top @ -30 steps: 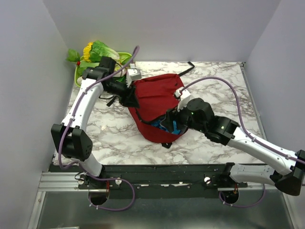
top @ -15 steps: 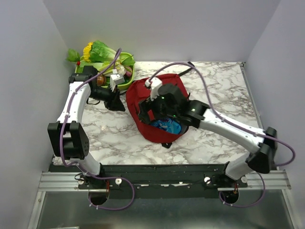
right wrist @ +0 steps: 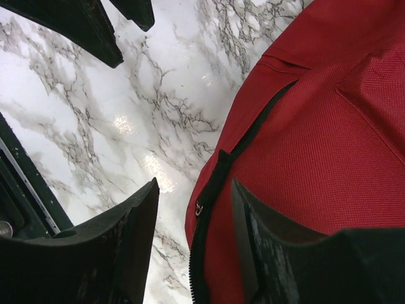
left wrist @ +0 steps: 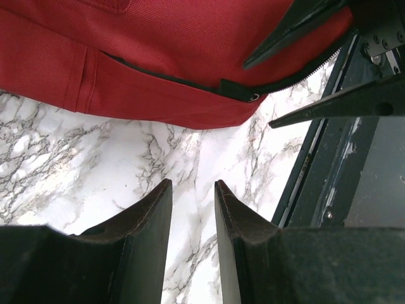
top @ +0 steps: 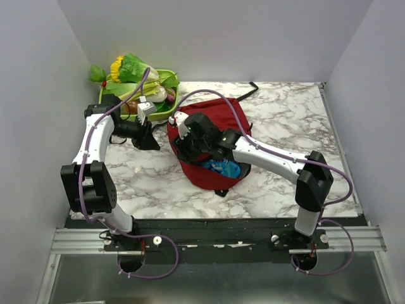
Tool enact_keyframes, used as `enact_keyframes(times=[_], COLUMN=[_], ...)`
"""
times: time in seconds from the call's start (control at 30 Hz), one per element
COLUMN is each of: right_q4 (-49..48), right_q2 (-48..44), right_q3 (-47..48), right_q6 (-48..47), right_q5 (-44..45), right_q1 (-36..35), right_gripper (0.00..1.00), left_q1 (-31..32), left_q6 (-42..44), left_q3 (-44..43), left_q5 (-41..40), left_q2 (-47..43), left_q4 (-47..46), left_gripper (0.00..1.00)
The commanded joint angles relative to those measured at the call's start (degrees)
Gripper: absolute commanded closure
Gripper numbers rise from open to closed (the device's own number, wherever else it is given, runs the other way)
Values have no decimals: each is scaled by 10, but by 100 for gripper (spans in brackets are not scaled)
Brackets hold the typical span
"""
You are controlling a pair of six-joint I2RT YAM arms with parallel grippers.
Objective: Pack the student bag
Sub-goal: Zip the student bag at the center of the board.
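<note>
Right gripper (right wrist: 195, 187), fingers spread, straddles the black zipper (right wrist: 253, 130) of the dark red fabric backpack (top: 218, 117) mid white marble worktop (top: 285, 114), apparently to pinch it, while the left gripper (left wrist: 192, 185) hangs beside it, narrowly parted and empty.

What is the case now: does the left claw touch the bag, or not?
Apart. The left wrist view shows a strip of bare table between the tips of the left claw and the bag.
</note>
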State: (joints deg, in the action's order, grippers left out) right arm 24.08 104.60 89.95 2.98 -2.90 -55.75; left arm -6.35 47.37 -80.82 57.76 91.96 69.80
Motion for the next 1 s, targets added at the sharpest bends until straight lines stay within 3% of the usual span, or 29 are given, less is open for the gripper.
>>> enact_keyframes(times=[0.0,0.37,0.63,0.77,0.97], right_q4=[-7,-11,-4,4,3], right_q2=[17,48,59,55,18], right_q3=[14,24,43,39,1], right_q6=[1,3,-5,-8,3], right_q5=[-33,-16,-22,-23,-30], right_q1=[6,7,7,7,7], right_gripper=[43,44,78,100,99], left_q1=[-1,0,13,27,85], left_q6=[54,79,63,50,25], left_q3=[0,9,34,51,89], left_q5=[32,28,23,15,10], left_q2=[7,-6,-21,-36,-46], left_q4=[14,9,-25,-58,-138], left_gripper=[60,59,59,59,58])
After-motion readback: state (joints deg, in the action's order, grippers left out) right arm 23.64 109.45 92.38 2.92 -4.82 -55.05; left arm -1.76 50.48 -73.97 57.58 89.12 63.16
